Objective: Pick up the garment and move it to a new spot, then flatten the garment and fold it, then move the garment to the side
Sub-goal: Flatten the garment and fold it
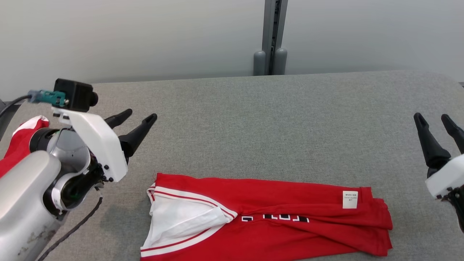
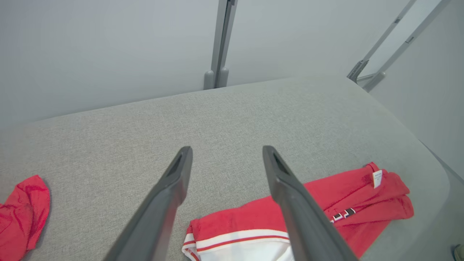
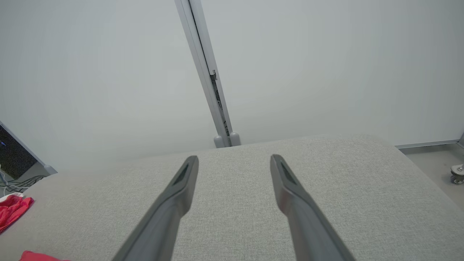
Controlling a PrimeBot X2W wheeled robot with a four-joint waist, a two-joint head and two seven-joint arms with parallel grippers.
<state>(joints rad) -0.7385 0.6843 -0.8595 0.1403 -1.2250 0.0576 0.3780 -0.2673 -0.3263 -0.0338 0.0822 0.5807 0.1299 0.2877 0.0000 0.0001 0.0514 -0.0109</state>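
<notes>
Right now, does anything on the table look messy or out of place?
Yes. The garment is folded, but its right end is bunched, with the layers not lined up, and the white inside shows at its left end. A second red cloth lies crumpled at the left edge of the table.

My grey fabric table (image 1: 253,119) meets a pale wall (image 1: 145,36) and grey post (image 1: 273,32); a crumpled red cloth (image 2: 21,214) lies far left.
</notes>
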